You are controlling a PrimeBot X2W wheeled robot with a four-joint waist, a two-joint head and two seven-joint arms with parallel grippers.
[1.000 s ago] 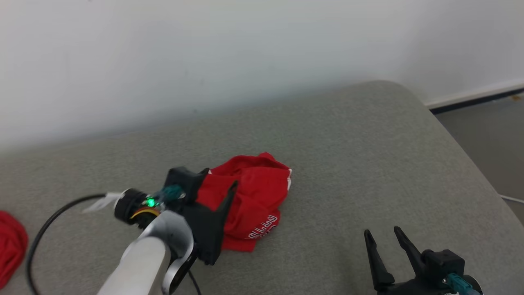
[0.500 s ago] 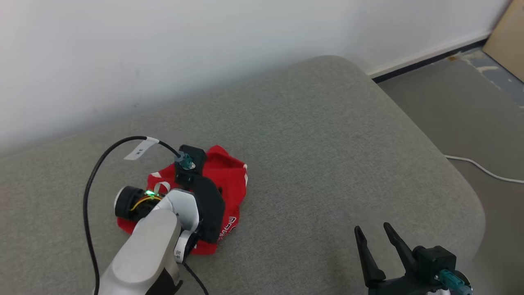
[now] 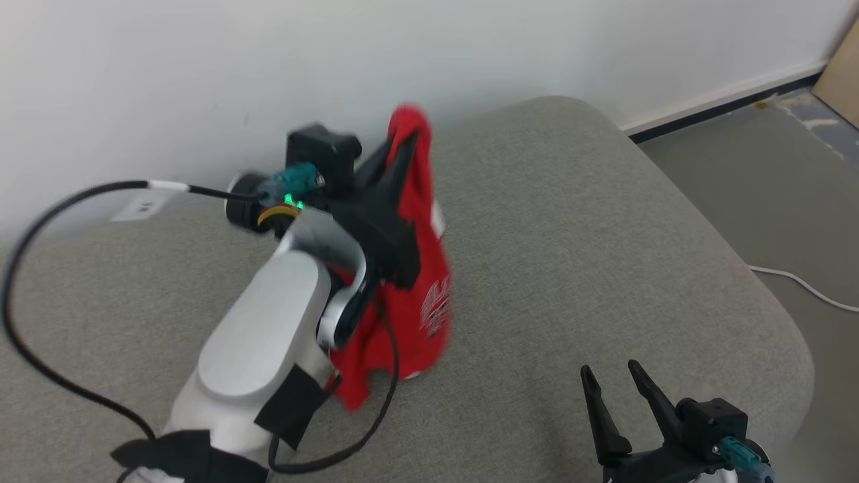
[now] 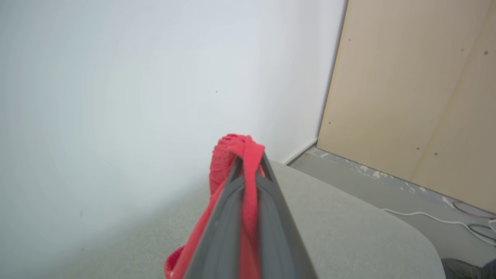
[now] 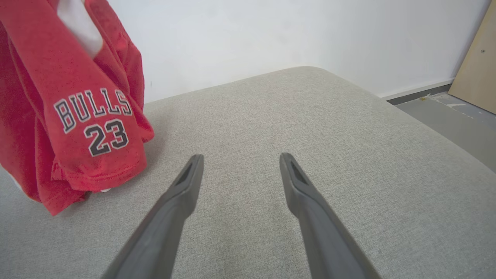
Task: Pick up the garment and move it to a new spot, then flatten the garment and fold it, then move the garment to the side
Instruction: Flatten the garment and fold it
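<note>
Garment [image 3: 419, 268], a red jersey, hangs from my left gripper [image 3: 405, 142] above the grey cushion [image 3: 570, 235], close to the white wall [image 3: 201, 67] at the back. From the head view I see the cloth bunched at the fingertips and draping down behind the wrist and the pale forearm, with a blurred white print partway down. The left wrist view settles the grip. There the two dark fingers lie together with a strip of red fabric pinched between them, and a wad of it bulges just past the tips. The right wrist view gives me the print sharply: BULLS over 23, on a panel at the left of that picture. The lowest hem comes down to about the level of the cushion, but I cannot tell whether it touches. My right gripper [image 3: 609, 369] sits low at the near right of the cushion, well apart from the garment, its fingers spread wide with nothing but grey fabric between them. A black cable [image 3: 40, 349] loops from the left wrist across the cushion in the head view. The left wrist view adds a tan wooden panel [image 4: 407, 97] standing against the wall beyond the cushion's corner. A white cord [image 4: 418, 217] trails on the grey floor in front of it.
</note>
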